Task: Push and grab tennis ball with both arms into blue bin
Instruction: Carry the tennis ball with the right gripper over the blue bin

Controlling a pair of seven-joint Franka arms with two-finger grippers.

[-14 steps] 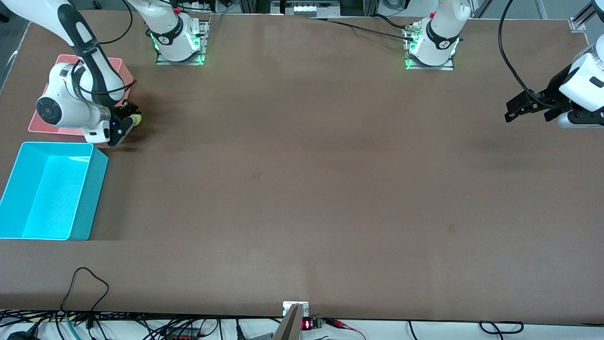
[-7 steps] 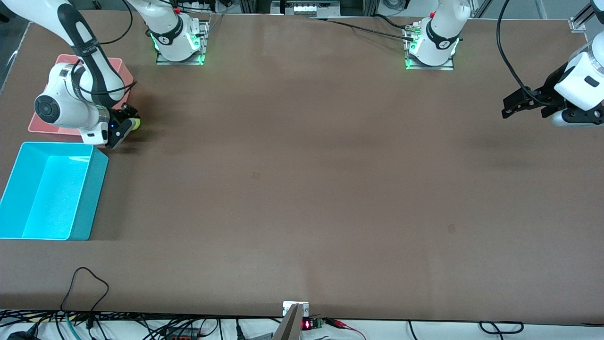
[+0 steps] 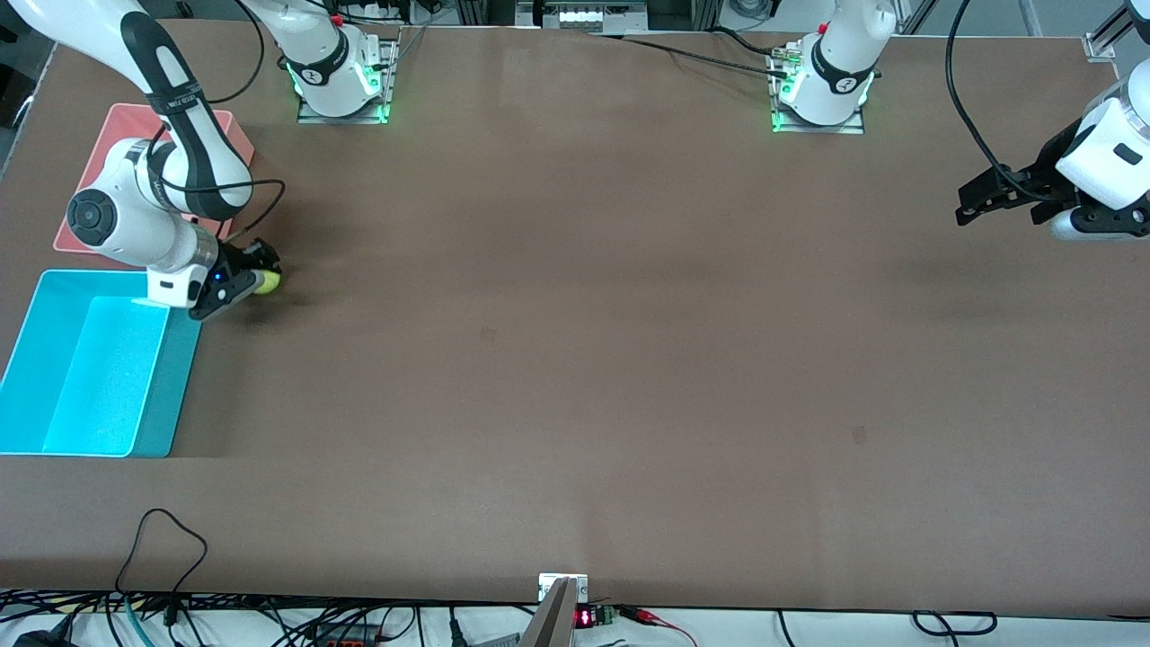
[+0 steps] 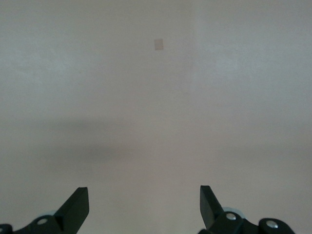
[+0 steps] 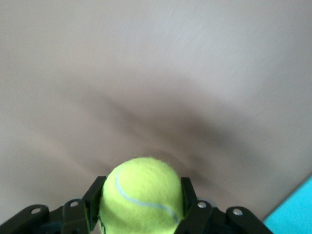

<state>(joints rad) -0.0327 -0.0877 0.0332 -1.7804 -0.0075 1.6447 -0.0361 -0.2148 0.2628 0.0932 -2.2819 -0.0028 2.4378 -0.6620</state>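
- Brown table fills the scene.
- Right gripper: jaws clamped on the tennis ball, over bare table beside the blue bin, at its 1 o'clock corner.
- Left gripper: jaws spread wide, empty, waiting above its table end.

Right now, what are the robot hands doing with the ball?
Right gripper shut on ball, beside blue bin, not over it yet. Left gripper open, waiting at its end of the table. Nothing in the way.
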